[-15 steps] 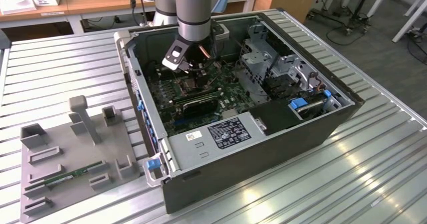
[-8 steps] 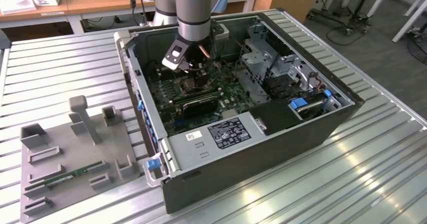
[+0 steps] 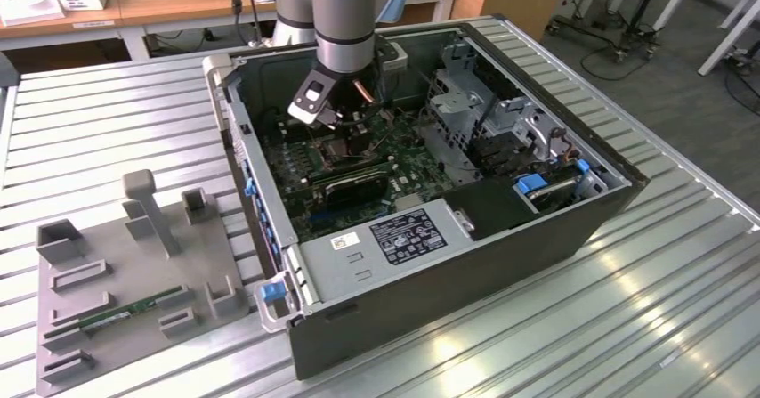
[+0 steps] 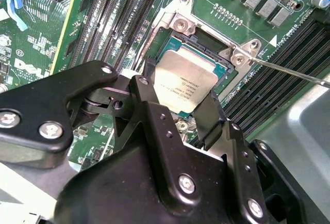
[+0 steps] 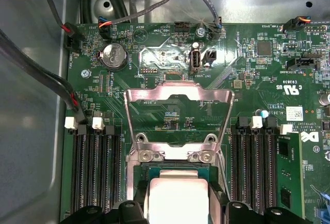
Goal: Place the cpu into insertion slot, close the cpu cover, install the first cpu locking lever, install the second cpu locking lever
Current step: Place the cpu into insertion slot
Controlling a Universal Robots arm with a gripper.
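My gripper (image 4: pixel 180 92) is shut on the cpu (image 4: pixel 183 77), a small square chip with a silver-tan face, one black finger (image 4: pixel 209 118) on each of two opposite edges. The chip sits over the insertion slot (image 4: pixel 198 39), whose silver rim (image 4: pixel 179 25) and dark socket show just beyond it. In the first wrist view the cpu (image 5: pixel 175 195) lies between the fingers over the slot (image 5: pixel 170 169), and the cpu cover (image 5: pixel 178 94) stands raised open behind it. A thin locking lever (image 4: pixel 289 72) juts out beside the socket. In the exterior view the gripper (image 3: pixel 344 135) reaches deep into the computer case (image 3: pixel 475 264).
Black memory slots (image 5: pixel 95 172) flank the socket on both sides. Cables (image 5: pixel 46 74) run along the case wall. A grey perforated drive cage (image 3: pixel 469 104) stands at the exterior view's right of the board. A grey fixture tray (image 3: pixel 131 273) lies on the table at the exterior view's left.
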